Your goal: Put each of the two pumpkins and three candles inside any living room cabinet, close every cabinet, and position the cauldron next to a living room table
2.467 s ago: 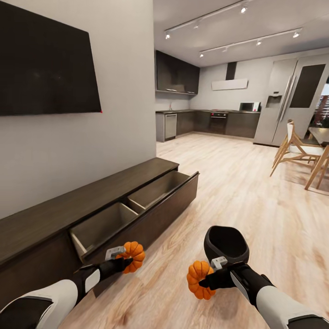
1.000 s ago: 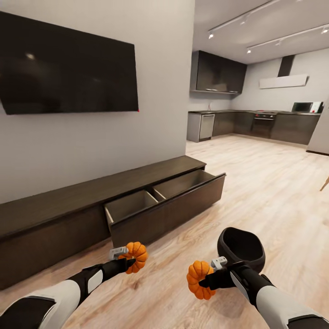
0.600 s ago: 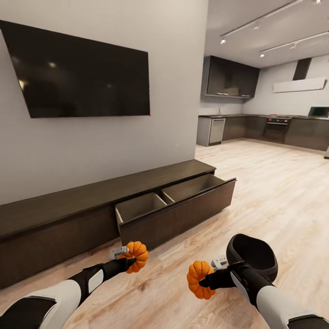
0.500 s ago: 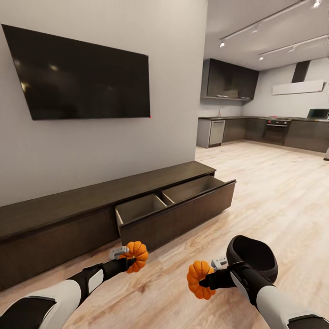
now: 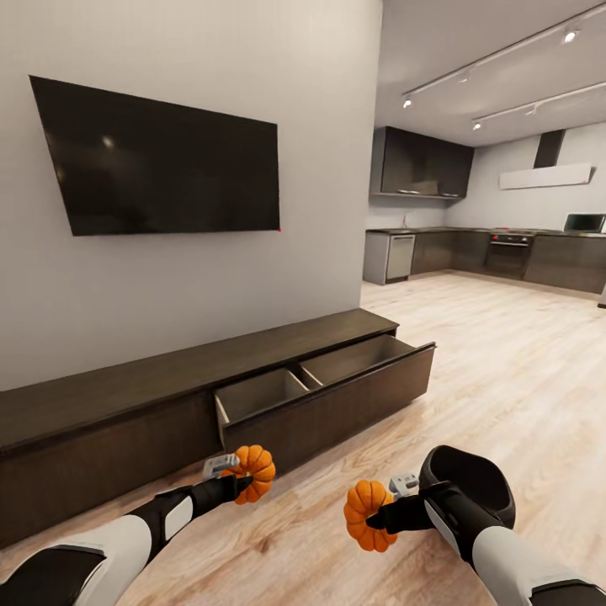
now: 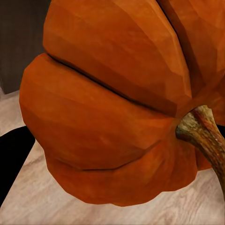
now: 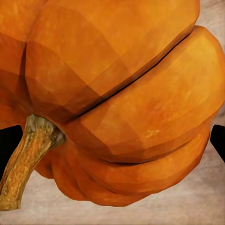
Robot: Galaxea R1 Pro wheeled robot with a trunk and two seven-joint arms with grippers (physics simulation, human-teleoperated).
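The head view shows the left gripper [image 5: 238,476] grasping one pumpkin [image 5: 255,473] and the right gripper [image 5: 383,505] grasping the other pumpkin [image 5: 364,514], both over the floor [image 5: 522,370] before the cabinet [image 5: 168,396], whose drawer [image 5: 328,391] stands pulled out. The cauldron [image 5: 468,486] sits beside the right arm. The left wrist view adds its pumpkin's [image 6: 112,103] stem [image 6: 204,133]; the right wrist view likewise, the pumpkin [image 7: 117,98] and its stem [image 7: 28,159].

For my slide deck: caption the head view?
Both grippers carry pumpkins toward the open cabinet drawer; cauldron on the floor.
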